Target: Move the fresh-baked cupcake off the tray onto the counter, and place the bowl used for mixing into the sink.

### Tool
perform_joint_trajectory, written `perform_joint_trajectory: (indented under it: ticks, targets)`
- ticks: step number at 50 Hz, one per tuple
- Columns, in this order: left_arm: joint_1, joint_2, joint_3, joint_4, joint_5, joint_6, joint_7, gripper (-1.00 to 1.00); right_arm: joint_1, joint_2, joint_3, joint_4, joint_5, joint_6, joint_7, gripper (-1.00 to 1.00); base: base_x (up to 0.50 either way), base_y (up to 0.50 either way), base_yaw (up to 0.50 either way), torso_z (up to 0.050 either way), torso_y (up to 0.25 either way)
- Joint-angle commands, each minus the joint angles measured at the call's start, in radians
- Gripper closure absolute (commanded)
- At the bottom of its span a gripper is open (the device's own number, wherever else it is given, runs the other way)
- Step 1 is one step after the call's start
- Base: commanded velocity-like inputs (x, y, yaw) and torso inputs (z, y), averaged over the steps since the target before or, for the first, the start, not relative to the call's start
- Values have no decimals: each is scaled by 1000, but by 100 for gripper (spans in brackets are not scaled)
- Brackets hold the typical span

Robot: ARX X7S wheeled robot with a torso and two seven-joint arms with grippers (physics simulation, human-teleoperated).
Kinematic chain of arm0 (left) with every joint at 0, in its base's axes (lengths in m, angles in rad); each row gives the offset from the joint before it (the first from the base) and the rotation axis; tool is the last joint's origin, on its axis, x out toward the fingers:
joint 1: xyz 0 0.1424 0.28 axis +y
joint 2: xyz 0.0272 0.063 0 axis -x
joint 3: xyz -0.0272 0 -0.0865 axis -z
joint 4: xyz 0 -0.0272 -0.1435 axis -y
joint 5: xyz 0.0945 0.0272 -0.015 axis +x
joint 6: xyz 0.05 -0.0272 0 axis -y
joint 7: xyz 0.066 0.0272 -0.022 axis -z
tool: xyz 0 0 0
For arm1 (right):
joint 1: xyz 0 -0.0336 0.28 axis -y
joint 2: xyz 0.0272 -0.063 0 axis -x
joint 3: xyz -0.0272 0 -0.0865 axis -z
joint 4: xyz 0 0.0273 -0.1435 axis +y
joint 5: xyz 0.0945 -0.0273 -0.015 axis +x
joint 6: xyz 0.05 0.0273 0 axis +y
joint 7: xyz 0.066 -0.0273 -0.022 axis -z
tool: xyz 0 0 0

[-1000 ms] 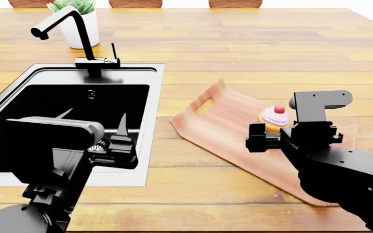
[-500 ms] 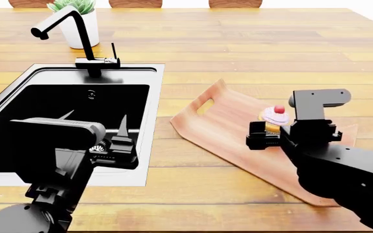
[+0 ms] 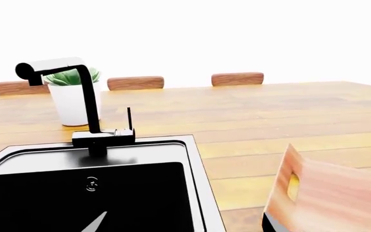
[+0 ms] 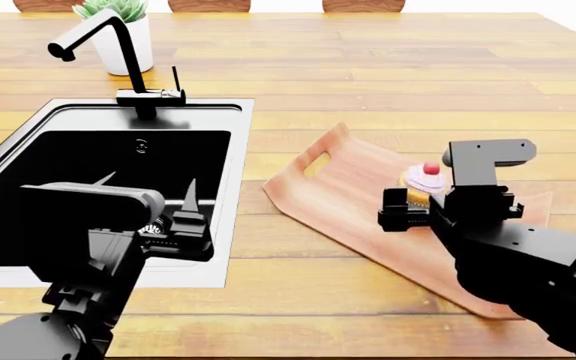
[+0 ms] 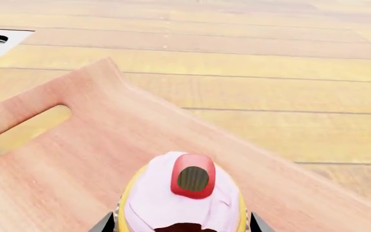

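While the cupcake (image 4: 424,180) sits on the tray (image 4: 348,202), its cherry up and pink frosting showing, the right pincer (image 4: 420,204) is right at it. The right wrist view puts the cupcake (image 5: 184,197) squarely between the two finger tips, one just beside each flank of the yellow wrapper, though whether they actually press on it I cannot tell. The tray lies slantwise on the table (image 4: 388,75), its upturned end with the cut-out slot pointing toward the sink (image 4: 108,169). Over on the other side, the left pincer (image 4: 146,191) hangs above the black basin, its pointed fingers spread apart and gripping nothing. Behind the sink stands the black faucet (image 4: 103,45), and just beyond it a white plant pot (image 4: 128,41) with green leaves. No bowl shows in any view.
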Motion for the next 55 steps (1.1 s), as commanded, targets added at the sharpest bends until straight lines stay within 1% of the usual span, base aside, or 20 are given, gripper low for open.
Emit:
perform_joint_trajectory:
  ticks: [1, 17, 19, 23, 34, 45, 55]
  targets:
    - [-3, -2, 6, -5, -2, 3, -3, -100, -13, 1, -10, 11, -8, -8, -10, 100, 0, 0, 0, 0, 0]
    - [3, -7, 3, 0, -13, 11, -11, -100, -5, 11, -2, -5, -14, -17, -1, 100, 0, 0, 0, 0, 0]
    - [-2, -10, -6, 9, -29, 5, -20, -100, 10, 13, 27, -27, 27, -15, 3, 100, 0, 0, 0, 0, 0]
    - [-1, -11, -7, 11, -28, 13, -17, -100, 50, 27, 38, -69, 55, 16, 28, 100, 0, 0, 0, 0, 0]
    - [4, -19, -15, 16, -31, 28, -14, -100, 119, 43, 30, -142, 83, 67, 46, 100, 0, 0, 0, 0, 0]
    - [11, -27, -23, 26, -41, 37, -17, -100, 120, 54, 43, -182, 87, 58, 59, 100, 0, 0, 0, 0, 0]
    - [-6, -28, -11, 26, -49, 29, -27, -100, 102, 85, 41, -232, 80, 48, 32, 100, 0, 0, 0, 0, 0]
